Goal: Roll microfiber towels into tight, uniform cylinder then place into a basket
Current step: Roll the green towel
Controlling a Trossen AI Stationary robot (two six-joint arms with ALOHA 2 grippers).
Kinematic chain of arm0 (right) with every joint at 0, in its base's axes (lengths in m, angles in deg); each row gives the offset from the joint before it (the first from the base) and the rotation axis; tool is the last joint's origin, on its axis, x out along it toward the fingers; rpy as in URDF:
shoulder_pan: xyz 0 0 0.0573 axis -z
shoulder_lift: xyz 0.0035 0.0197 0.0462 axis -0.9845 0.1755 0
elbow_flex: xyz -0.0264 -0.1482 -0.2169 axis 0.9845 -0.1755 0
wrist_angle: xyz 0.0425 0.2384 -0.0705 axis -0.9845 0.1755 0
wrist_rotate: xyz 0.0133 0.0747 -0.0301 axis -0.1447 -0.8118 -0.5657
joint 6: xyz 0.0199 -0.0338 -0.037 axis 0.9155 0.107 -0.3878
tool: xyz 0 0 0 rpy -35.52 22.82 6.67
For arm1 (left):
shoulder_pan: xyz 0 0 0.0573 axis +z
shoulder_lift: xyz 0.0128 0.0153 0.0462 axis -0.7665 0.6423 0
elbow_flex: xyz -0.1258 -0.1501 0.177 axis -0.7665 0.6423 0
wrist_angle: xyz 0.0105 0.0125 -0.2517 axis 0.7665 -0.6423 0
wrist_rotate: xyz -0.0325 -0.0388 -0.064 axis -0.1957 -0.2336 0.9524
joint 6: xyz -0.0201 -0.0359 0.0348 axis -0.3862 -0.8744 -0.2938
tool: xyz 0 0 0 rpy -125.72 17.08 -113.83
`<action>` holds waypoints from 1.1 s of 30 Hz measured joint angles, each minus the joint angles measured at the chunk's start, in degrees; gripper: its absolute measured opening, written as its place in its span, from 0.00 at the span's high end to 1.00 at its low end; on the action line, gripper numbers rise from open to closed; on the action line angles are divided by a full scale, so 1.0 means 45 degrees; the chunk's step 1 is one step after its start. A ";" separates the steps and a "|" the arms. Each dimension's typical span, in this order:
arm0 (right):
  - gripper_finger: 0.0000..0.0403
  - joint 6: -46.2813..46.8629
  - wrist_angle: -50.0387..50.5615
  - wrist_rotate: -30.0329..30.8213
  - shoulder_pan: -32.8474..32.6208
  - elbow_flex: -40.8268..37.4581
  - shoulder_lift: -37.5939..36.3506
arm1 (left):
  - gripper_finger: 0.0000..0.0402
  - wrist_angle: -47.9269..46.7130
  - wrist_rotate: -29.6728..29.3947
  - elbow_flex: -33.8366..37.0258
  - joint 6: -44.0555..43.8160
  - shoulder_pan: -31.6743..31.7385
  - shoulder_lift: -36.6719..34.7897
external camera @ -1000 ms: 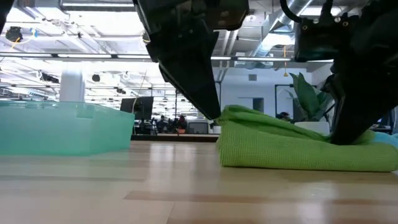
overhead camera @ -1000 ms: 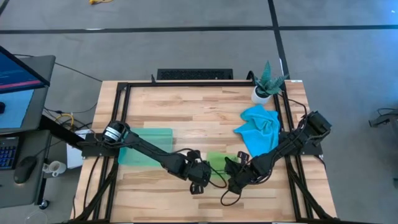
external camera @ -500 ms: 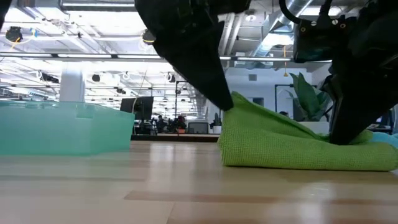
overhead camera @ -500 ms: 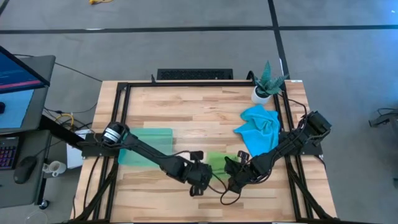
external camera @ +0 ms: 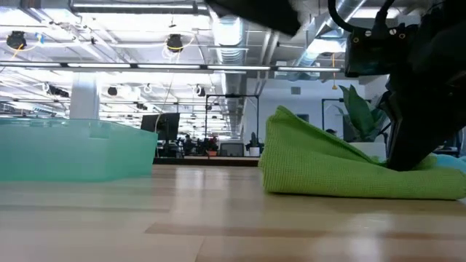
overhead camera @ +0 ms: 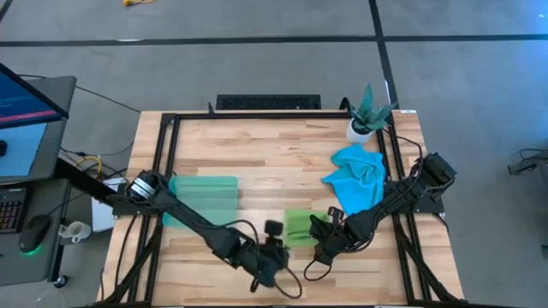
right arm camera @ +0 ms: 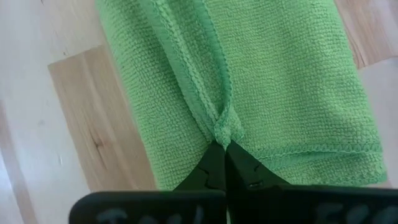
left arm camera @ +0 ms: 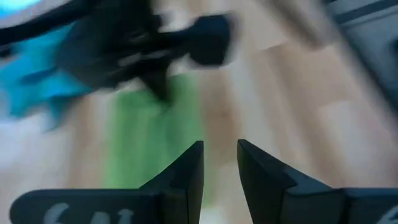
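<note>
Your right tool (right arm camera: 219, 148) is clamped on the green towel (overhead camera: 299, 225), half-folded near the counter's front edge. Left tool (left arm camera: 219, 163) hangs apart, empty. Blue towel (overhead camera: 357, 175) untouched at the right edge; basket (overhead camera: 201, 201) at the left edge holds nothing.

Left arm's dark two-finger tool (left arm camera: 219, 171) hangs raised, its fingers a little apart and gripping nothing. Right arm's dark two-finger tool (right arm camera: 219, 163) is low, fingers pinched tight together on fabric.

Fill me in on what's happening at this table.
The right gripper is shut on an edge of the folded lime green towel, pinning it to the wooden table. The left gripper is slightly open and clear of the cloth. The blue towel lies crumpled, and the teal basket holds nothing.
</note>
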 joint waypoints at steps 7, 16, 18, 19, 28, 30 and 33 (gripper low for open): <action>0.98 0.0191 0.0018 -0.0003 0.0000 -0.0003 0.0003 | 0.78 0.1316 0.1376 0.0482 0.0549 0.0724 0.0940; 0.98 0.0186 0.0055 -0.0010 0.0000 -0.0003 -0.0002 | 0.78 0.1416 0.1806 0.0496 0.0545 0.1603 0.0991; 0.98 0.0186 0.0057 -0.0010 0.0000 -0.0003 0.0003 | 0.78 0.1607 0.2402 0.0684 0.0312 0.1749 0.1096; 0.98 0.0186 0.0053 -0.0010 0.0000 -0.0003 0.0003 | 0.78 0.1732 0.2587 0.0775 0.0284 0.1786 0.1179; 0.98 0.0191 0.0042 -0.0019 0.0000 -0.0003 0.0003 | 0.78 0.2259 0.1618 0.1660 -0.0102 0.2083 0.1165; 0.97 0.0191 0.0047 -0.0027 0.0000 -0.0003 0.0001 | 0.78 0.2184 0.1646 0.1647 -0.0445 0.2206 0.1165; 0.98 0.0189 0.0036 -0.0049 0.0000 -0.0003 0.0002 | 0.78 0.1547 0.1652 0.1652 -0.1156 0.2348 0.1190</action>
